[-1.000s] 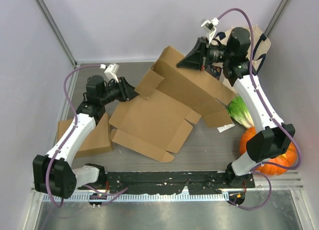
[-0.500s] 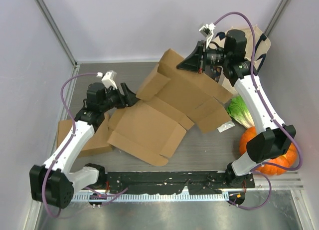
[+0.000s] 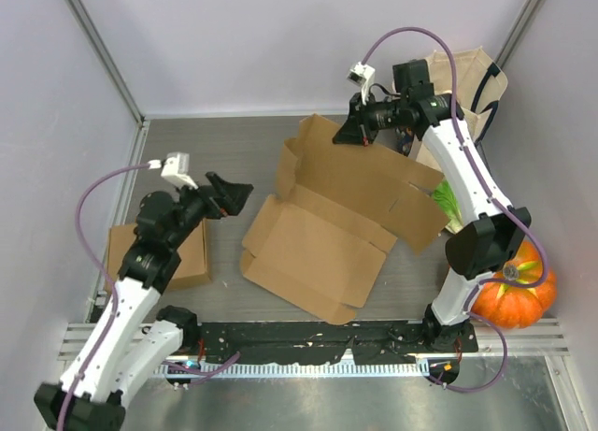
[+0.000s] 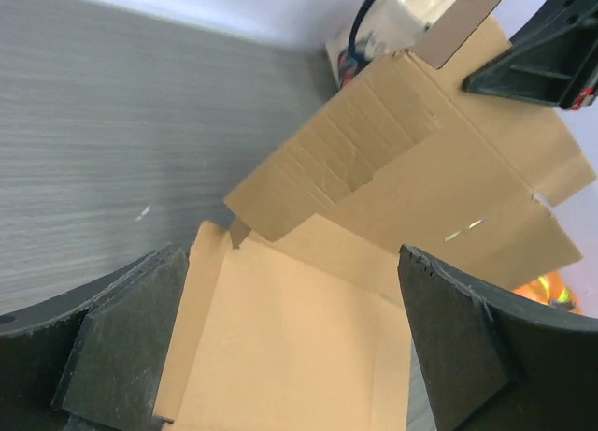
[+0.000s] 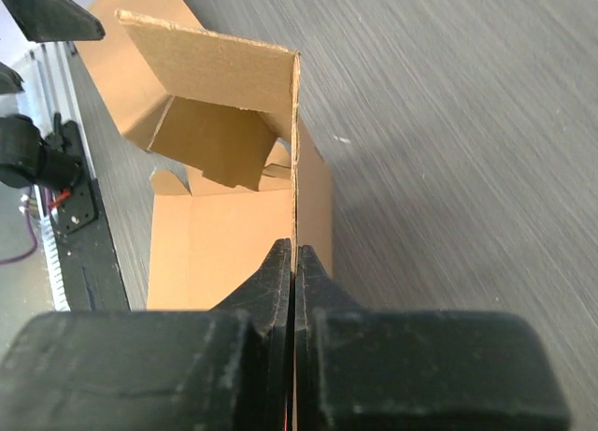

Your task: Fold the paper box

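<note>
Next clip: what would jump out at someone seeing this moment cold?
A big half-unfolded cardboard box sprawls across the middle of the table, its far panel lifted and pinched by the right gripper. The left gripper hangs open just left of it, touching nothing. A bright orange pumpkin sits at the right edge.

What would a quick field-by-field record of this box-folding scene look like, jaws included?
paper box: partly open, base flat, back panel raised
left jaws: open, clear of the paper box
right jaws: shut on the raised panel's edge
second box: left side, beside the left arm
pumpkin: by the right arm's base
</note>
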Controlling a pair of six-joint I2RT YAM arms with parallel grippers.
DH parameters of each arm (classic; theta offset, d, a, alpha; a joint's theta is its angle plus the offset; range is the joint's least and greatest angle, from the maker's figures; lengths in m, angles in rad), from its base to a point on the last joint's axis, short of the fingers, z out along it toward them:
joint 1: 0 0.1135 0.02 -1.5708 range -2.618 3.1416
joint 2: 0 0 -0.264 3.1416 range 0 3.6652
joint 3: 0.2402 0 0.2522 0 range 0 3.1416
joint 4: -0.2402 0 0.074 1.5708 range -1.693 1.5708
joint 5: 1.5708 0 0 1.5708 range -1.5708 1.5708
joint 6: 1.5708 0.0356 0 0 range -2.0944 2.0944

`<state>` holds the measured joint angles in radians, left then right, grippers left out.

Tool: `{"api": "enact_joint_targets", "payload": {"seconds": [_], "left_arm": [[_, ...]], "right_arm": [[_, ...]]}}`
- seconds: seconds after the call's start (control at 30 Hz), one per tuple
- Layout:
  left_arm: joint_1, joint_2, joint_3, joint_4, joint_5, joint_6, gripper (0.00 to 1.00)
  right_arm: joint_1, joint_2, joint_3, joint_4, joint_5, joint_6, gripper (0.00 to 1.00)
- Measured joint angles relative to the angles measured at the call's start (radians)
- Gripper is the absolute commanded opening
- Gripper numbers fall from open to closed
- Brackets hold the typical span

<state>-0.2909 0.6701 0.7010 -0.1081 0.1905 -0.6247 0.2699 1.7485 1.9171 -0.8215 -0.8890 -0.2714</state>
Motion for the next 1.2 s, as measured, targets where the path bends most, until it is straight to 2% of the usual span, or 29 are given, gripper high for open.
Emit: {"api": "enact_joint_targets", "payload": {"seconds": [0.1, 0.3, 0.4, 0.47, 0.57, 0.7, 0.73, 0.77, 0.83, 0.9, 1.0, 1.03, 1.2], "left_arm": [[-0.086, 0.130, 0.049, 0.012, -0.027, 0.032, 1.00], [-0.360, 0.389, 0.208, 0.012, -0.254, 0.159, 1.00], [-0.433, 0.513, 0.300, 0.038, -0.365, 0.185, 1.00], [-0.441, 0.579, 0.330, 0.053, -0.420, 0.187, 0.98], [-0.442, 0.661, 0.349, 0.044, -0.504, 0.187, 0.87], [-0.435, 0.682, 0.349, 0.006, -0.590, 0.189, 0.70], [-0.430, 0.677, 0.349, 0.006, -0.600, 0.191, 0.62], [-0.425, 0.670, 0.348, 0.006, -0.607, 0.191, 0.58], [-0.403, 0.655, 0.344, 0.007, -0.611, 0.187, 0.48], [-0.377, 0.647, 0.340, 0.007, -0.608, 0.185, 0.46], [-0.334, 0.647, 0.340, 0.003, -0.588, 0.184, 0.36], [-0.320, 0.647, 0.340, 0.002, -0.581, 0.184, 0.27], [-0.255, 0.650, 0.340, -0.012, -0.538, 0.184, 0.00]], "right_arm": [[0.019, 0.040, 0.025, -0.055, 0.039, -0.043, 0.01], [0.053, 0.054, 0.033, -0.093, 0.093, -0.065, 0.01], [0.072, 0.063, 0.046, -0.090, 0.111, -0.064, 0.01], [0.080, 0.070, 0.051, -0.091, 0.122, -0.064, 0.01], [0.089, 0.085, 0.054, -0.090, 0.139, -0.066, 0.01], [0.092, 0.104, 0.054, -0.088, 0.167, -0.084, 0.01], [0.093, 0.107, 0.054, -0.088, 0.171, -0.090, 0.01], [0.093, 0.110, 0.056, -0.088, 0.173, -0.098, 0.01], [0.093, 0.123, 0.069, -0.089, 0.173, -0.119, 0.01], [0.093, 0.136, 0.084, -0.089, 0.171, -0.139, 0.01], [0.093, 0.155, 0.101, -0.088, 0.168, -0.180, 0.01], [0.094, 0.164, 0.109, -0.089, 0.166, -0.197, 0.01], [0.101, 0.199, 0.137, -0.088, 0.158, -0.275, 0.01]]}}
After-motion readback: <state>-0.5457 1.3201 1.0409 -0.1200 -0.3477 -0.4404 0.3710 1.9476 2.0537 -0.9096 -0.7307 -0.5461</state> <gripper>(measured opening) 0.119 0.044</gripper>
